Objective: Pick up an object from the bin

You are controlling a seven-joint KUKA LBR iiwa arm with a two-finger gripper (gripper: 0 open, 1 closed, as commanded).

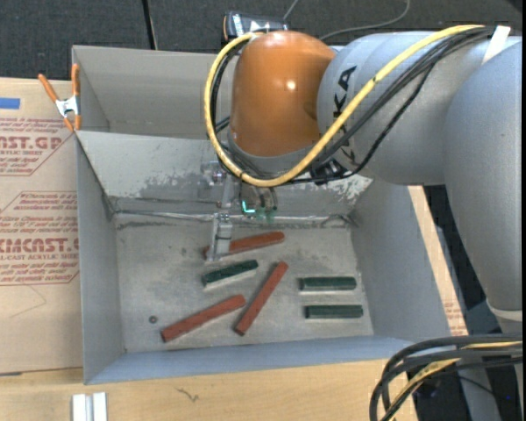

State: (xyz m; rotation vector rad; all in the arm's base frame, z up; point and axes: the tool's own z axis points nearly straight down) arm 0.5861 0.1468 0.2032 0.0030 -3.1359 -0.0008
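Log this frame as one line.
arm: in bin | gripper: at left end of rearmost red-brown stick | grasp: unconfirmed | nearest other: dark green stick, just in front

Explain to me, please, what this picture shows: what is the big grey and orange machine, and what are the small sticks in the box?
This is a robot arm. One camera looks down on it from above and a little from the side, and the arm comes in from the right. The orange dome is a cover on its wrist. Below it is the gripper, the arm's hand, down inside a grey metal bin. Six short sticks lie on the bin floor, three red-brown and three dark green. The gripper is at the left end of the uppermost red-brown stick. I cannot tell whether it is holding it.
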